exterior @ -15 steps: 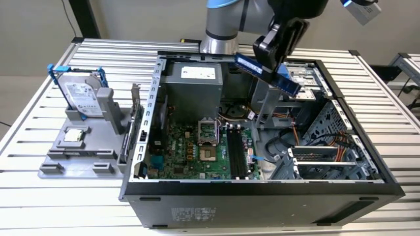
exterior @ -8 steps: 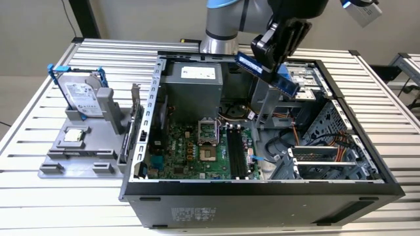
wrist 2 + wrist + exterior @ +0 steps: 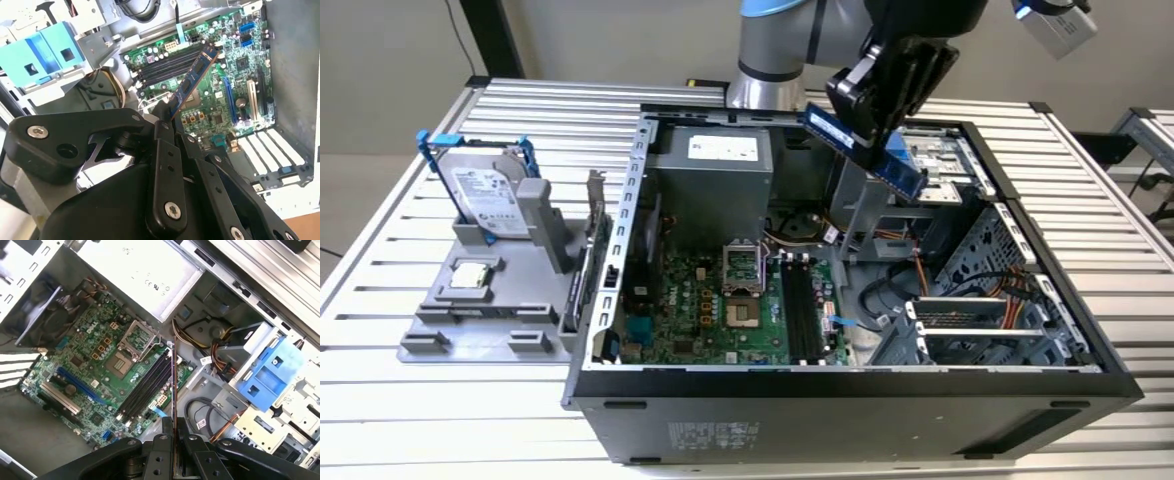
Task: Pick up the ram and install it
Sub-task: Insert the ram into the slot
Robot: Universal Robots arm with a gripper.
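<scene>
On your slatted worktop the open computer case lies on its side, with its green motherboard facing up. Your claw hangs above the case, clamped tight on the middle of the ram, which slants in mid-air clear of the board. In the first wrist view the ram is edge-on and appears turned out of line with the dark memory slots.

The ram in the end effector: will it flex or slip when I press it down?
Probably stiff: the ram juts straight out of the end effector without sagging. Likely light, being a thin board, seen edge-on in the first wrist view. Its long overhang suggests sideways force could twist it in the grip.
</scene>
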